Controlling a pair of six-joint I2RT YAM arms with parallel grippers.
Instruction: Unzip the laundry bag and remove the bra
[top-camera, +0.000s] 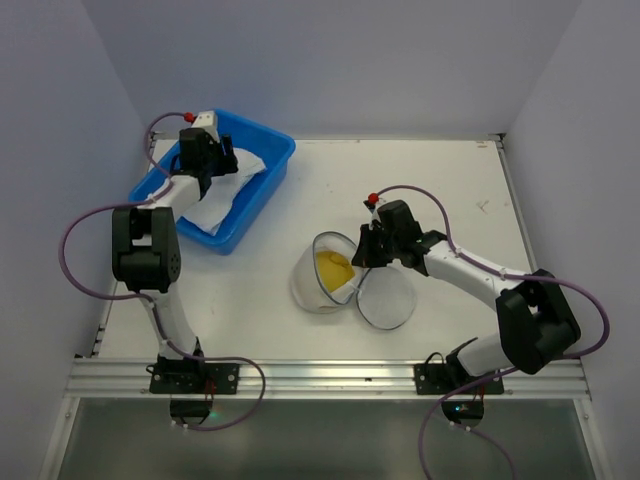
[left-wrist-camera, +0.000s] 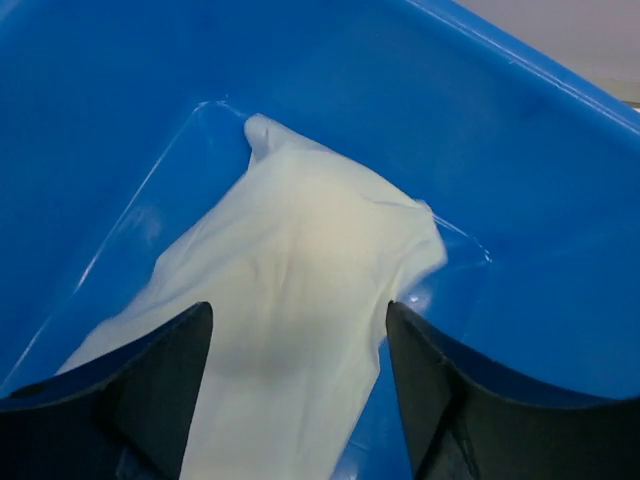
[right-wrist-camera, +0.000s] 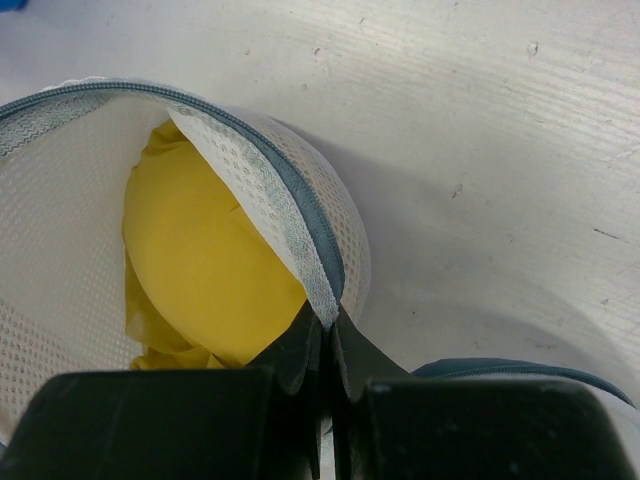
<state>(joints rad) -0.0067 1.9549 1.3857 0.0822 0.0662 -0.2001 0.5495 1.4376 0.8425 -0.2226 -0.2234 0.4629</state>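
While clamped at its zipper band (right-wrist-camera: 300, 225) by the right gripper (right-wrist-camera: 328, 335), gapes open mid-table: laundry bag (top-camera: 318, 285), bra (right-wrist-camera: 200, 260) nested inside.
Jaws pressed together on the band's mesh edge. Looks light, soft and springy, padded, apt to squash and to snag on limp mesh; best pinched at the creased fabric edge by the opening, not on the smooth dome. Well apart, left gripper (left-wrist-camera: 298, 318) spread over white cloth (left-wrist-camera: 300, 230) in blue tub (left-wrist-camera: 520, 150), holding nothing.

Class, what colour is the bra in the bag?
Mustard yellow bra; best in right wrist view.
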